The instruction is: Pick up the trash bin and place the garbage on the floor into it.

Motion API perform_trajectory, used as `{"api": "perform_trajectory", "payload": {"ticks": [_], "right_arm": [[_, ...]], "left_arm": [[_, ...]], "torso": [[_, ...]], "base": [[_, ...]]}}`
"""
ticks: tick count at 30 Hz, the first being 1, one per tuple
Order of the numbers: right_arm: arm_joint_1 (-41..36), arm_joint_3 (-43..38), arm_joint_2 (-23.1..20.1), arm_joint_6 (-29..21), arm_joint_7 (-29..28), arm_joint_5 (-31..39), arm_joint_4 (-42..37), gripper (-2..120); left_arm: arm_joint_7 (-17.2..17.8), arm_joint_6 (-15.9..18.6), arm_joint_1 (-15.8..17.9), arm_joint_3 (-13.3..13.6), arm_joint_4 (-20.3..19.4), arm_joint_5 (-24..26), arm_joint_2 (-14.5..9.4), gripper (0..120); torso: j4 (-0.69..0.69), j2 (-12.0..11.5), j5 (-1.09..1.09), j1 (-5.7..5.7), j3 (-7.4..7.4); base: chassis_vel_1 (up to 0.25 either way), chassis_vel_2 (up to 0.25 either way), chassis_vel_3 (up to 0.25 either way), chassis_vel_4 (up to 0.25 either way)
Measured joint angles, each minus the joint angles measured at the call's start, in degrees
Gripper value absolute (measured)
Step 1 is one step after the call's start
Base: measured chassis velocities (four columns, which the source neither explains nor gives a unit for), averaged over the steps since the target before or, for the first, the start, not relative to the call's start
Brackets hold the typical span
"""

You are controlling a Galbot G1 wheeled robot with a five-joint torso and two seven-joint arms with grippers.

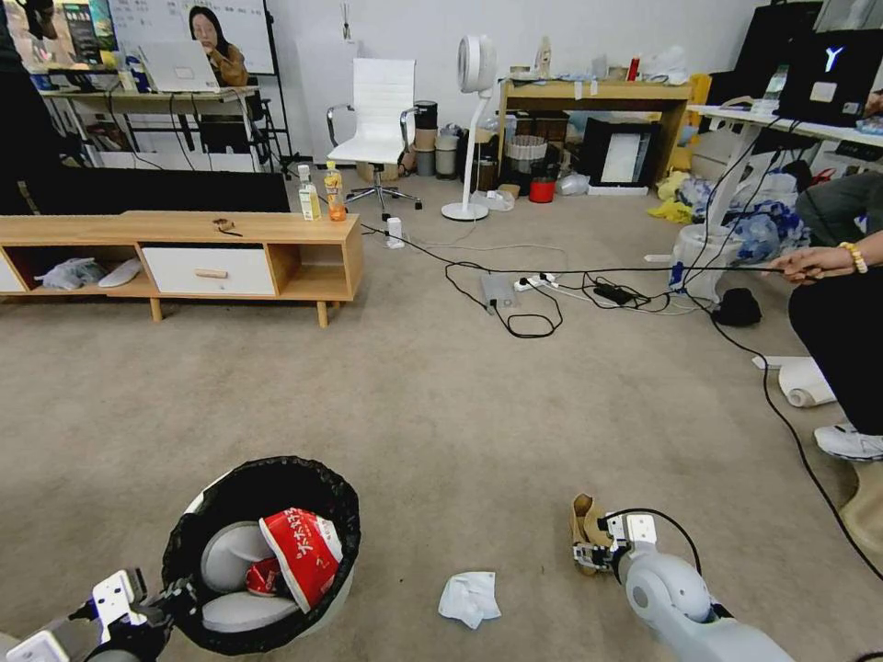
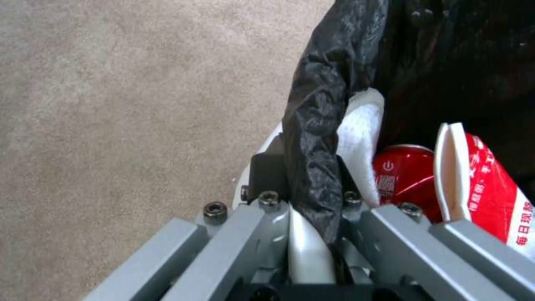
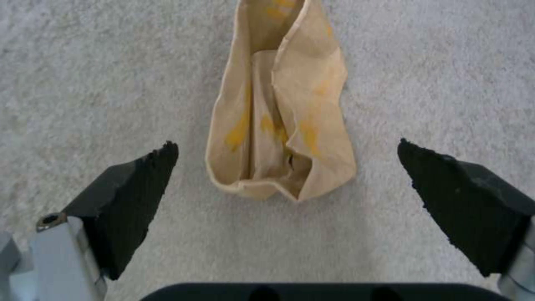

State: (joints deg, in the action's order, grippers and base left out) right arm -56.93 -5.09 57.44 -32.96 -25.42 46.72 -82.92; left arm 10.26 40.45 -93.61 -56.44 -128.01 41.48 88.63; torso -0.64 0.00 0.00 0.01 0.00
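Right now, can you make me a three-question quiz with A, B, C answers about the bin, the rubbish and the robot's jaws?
1. Where is the brown paper box?
A. inside the trash bin
B. on the floor between the right gripper's jaws
C. on the wooden cabinet

2. How many crumpled white tissues lie loose on the floor?
A. one
B. three
C. five

3. How are the left gripper's jaws?
A. wide open over the carpet
B. shut on the trash bin's rim
C. shut on a bottle

Answers:
1 B, the right gripper is open around the box.
2 A, one white tissue lies there.
3 B, the left gripper pinches the bagged rim of the trash bin.
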Motion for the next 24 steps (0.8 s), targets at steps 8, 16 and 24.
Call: {"api": "perform_trajectory", "payload": {"ticks": [8, 16, 24], "right_arm": [[2.01, 0.62, 1.82, 0.76, 1.16, -0.84, 3.64, 98], [3.97, 1.38, 4.08, 1.53, 2.35, -1.71, 7.44, 98], [5.00, 1.77, 5.85, 3.00, 3.74, -3.47, 11.68, 97]], "left_arm": [[-0.04, -0.05, 0.48, 0.02, 0.95, -0.03, -0.27, 3], [-0.05, -0.08, 1.15, 0.09, 2.16, 0.28, -0.82, 3], [-0.09, -0.11, 1.77, 0.43, 3.30, 0.45, -1.09, 3]], "torso": [[0.00, 0.00, -0.01, 0.00, 0.00], [0.00, 0.00, -0.01, 0.00, 0.00], [-0.01, 0.00, -0.01, 0.00, 0.00]], "base": [[0.000, 0.000, 0.000, 0.000], [0.000, 0.000, 0.000, 0.000], [0.000, 0.000, 0.000, 0.000]]}}
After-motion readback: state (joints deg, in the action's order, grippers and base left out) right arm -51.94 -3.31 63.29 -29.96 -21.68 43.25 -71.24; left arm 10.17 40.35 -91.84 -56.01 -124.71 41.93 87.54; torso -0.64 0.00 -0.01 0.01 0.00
